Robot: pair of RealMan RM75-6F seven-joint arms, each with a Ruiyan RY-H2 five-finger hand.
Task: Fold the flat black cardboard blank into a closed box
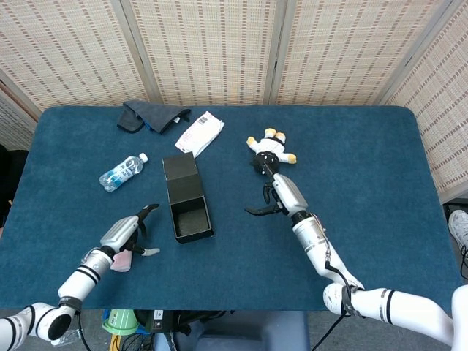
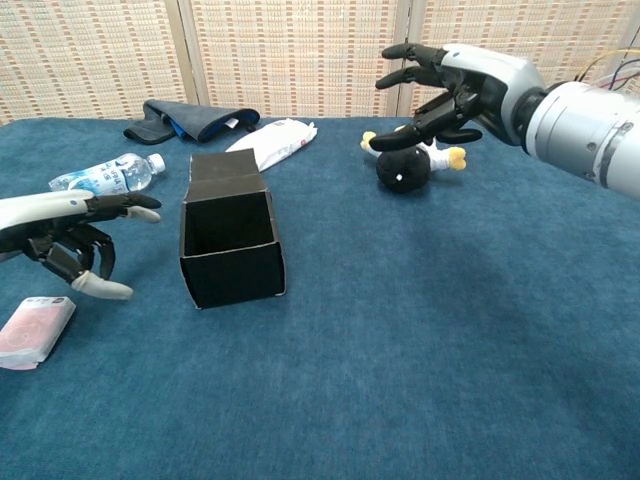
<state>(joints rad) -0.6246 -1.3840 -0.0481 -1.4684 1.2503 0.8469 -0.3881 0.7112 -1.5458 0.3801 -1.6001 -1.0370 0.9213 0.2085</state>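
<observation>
While your left hand (image 2: 75,245) and right hand (image 2: 455,85) hang empty with fingers spread, the black cardboard box (image 1: 186,197) stands open-topped left of the blue table's (image 1: 365,183) centre, long axis front to back, flap rearward; no readable writing.

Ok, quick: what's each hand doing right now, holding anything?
Left hand: open, fingers apart, holding nothing.
Right hand: open, fingers spread, holding nothing.

one box (image 1: 187,205) (black), one bottle (image 1: 122,172), two hands (image 1: 130,232)
</observation>
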